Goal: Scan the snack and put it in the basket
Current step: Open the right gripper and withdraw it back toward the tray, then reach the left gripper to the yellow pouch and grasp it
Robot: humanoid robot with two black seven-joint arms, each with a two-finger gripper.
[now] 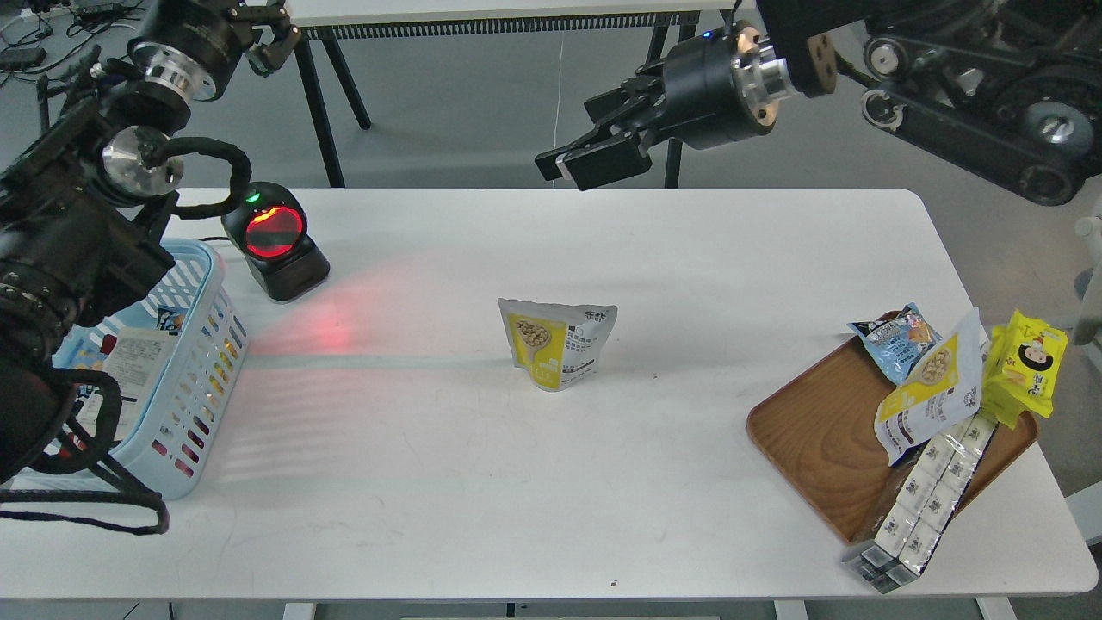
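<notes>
Tabletop (551, 482): a white surface with rounded corners is seen, on which everything else is carried.
Right arm (973, 77): it is held high above the far edge of the tabletop, entering from the upper right.
Left arm (60, 224): it is seen along the left edge, above the basket.
Basket (202, 344): a light-blue slotted basket is set at the left edge of the tabletop; packets and a paper label are seen inside it.
Wooden tray (818, 430): it is placed at the right end of the tabletop, with a second white-and-yellow pouch (934, 387), a light-blue packet (895, 340) and a long white pack (925, 495) lying on it, and a bright yellow packet (1029, 362) at its far rim.
Scanner (275, 241): a black scanner with a glowing red window is stood just beside the basket; a red glow is cast on the tabletop in front of it.
Right claw (594, 159): its two flat fingers are seen parted, with nothing held, well above and apart from the snack.
Left claw (263, 34): it is raised at the top left; whether it is parted cannot be told.
Snack (560, 343): the pouch is stood upright and alone in the middle of the tabletop, between scanner and tray, touched by neither claw.
</notes>
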